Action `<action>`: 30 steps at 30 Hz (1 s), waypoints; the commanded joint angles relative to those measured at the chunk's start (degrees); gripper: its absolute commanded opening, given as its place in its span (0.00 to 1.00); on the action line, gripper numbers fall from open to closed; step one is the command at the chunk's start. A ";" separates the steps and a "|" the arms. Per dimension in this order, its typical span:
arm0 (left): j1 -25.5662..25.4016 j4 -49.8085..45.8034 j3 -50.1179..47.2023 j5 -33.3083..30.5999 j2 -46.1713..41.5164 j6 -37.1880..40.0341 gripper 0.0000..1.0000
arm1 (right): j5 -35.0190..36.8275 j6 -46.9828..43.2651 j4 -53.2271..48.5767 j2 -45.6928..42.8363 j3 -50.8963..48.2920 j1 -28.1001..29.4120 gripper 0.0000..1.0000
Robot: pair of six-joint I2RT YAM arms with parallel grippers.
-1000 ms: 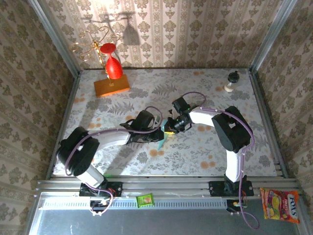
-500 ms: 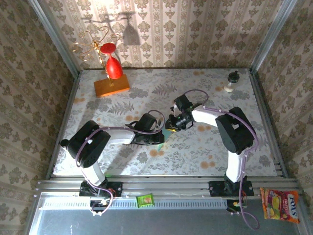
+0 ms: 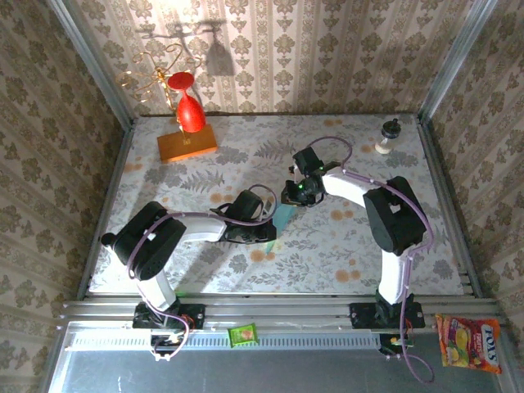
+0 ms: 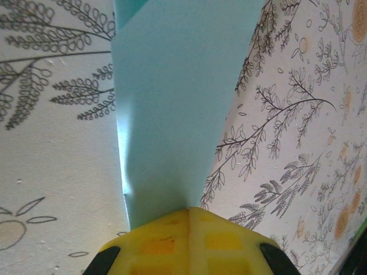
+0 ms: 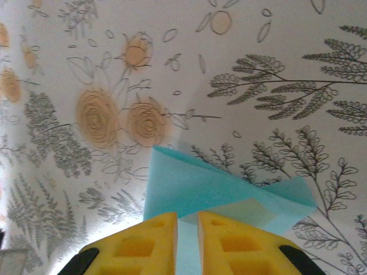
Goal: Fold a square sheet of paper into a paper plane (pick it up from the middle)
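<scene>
Left gripper (image 4: pixel 189 220) is clenching fully on the narrow end of the paper plane (image 4: pixel 172 103). The light-blue paper is widening away ahead of these jaws, over the floral table (image 4: pixel 51 166). Right gripper (image 5: pixel 187 223) is part open over the opposite end, with blue paper showing in the slim gap between its jaws and folded flaps spreading just ahead. An orange block (image 3: pixel 187 144) is sitting well beyond both jaws.

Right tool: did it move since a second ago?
Yes. The right tool moved away from the near edge, closer to the hourglass at the far right.
</scene>
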 commanded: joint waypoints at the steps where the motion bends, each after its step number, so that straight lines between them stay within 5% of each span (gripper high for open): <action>1: -0.67 -1.43 -0.94 0.89 1.52 0.55 0.00 | 2.97 -1.76 -3.43 1.50 1.27 -0.55 0.19; 15: -1.03 -1.02 -0.60 0.89 2.30 0.12 0.00 | 3.52 -2.74 -4.47 -0.54 1.44 -0.92 0.21; 23: -1.15 -0.97 -0.56 0.77 2.51 0.18 0.00 | 12.50 -3.82 -7.44 -6.24 -1.16 -0.89 0.48; 30: -1.22 -0.94 -0.47 0.91 2.51 0.36 0.00 | 9.85 -3.72 -8.51 -4.58 -2.33 -0.75 0.52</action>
